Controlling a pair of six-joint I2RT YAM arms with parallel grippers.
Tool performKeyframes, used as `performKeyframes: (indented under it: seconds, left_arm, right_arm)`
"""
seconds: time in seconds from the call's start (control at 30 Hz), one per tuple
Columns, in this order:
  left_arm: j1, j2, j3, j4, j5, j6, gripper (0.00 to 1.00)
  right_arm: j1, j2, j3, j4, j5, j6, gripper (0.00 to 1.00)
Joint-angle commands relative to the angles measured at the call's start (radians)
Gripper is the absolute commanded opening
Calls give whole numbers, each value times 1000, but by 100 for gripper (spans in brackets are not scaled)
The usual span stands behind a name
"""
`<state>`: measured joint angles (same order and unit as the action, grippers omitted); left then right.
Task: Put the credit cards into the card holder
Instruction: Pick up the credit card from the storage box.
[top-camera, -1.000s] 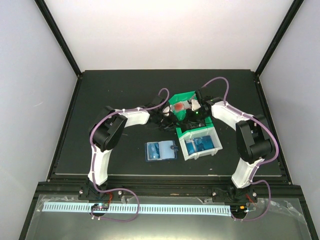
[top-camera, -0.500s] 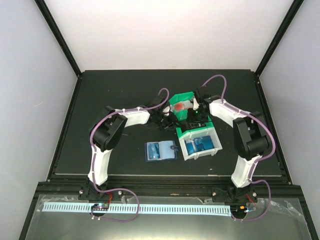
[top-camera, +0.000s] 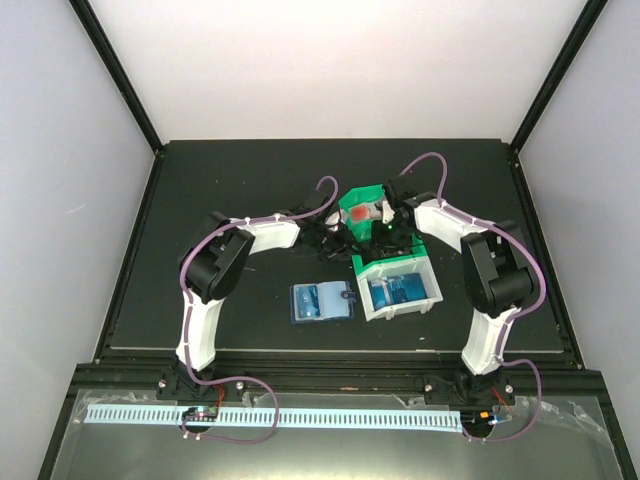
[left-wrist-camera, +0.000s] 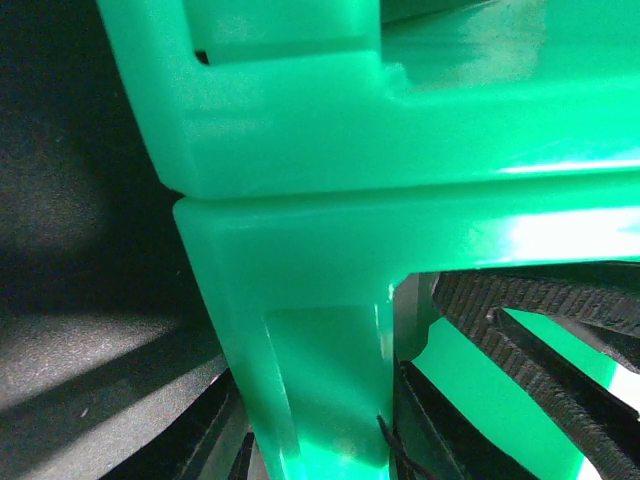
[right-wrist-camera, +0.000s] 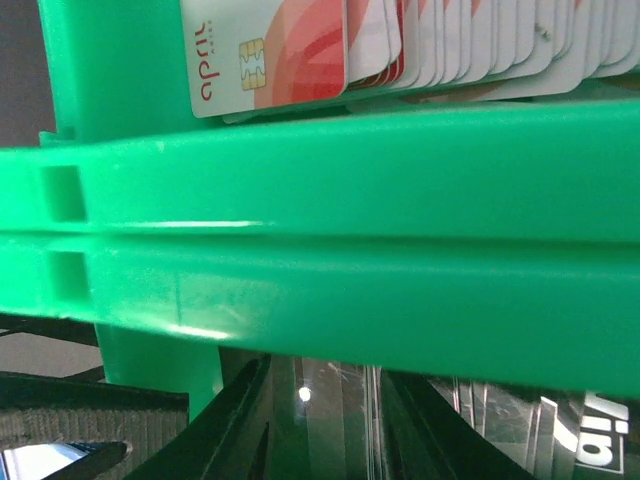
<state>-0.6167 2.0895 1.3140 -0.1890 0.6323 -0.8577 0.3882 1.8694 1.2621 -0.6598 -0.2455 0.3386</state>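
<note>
The green bin (top-camera: 358, 196) is seemingly pinched by the left gripper (top-camera: 338, 232); how the right gripper (top-camera: 388, 216) stands cannot be told.

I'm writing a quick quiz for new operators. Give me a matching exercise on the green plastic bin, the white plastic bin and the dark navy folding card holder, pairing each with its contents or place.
Things:
1. green plastic bin
2. white plastic bin
3. dark navy folding card holder

Contents or place:
A. lies flat on the black table, left of the white bin
B. holds blue credit cards
C. holds red-and-white cards

Pairs: 1-C, 2-B, 3-A
</note>
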Motion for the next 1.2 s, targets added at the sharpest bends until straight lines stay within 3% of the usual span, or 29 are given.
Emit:
performKeyframes:
  seconds: [0.0,0.17,0.4,0.7,0.93,1.17]
  left_arm:
    - [-10,18,12,-13,-10,39,29]
    - [-11,19,12,-6,-7,36,29]
    - [-12,18,5,-7,-6,35,28]
    - [-13,23,5,-14,-10,34,28]
    - [-12,22,2,-11,-8,35,28]
    - [-14,19,1,-17,-5,43,28]
  right_arm:
    - [6,31,13,-2,3,-7,32]
    - [14,43,17,3,-16,2,31]
    - [14,-20,4,18,-139,15,15]
    - [11,-66,-22,13,-212,30,11]
    - [10,-35,-33,28,-214,20,11]
    - [10,-3,-32,40,-205,25,18]
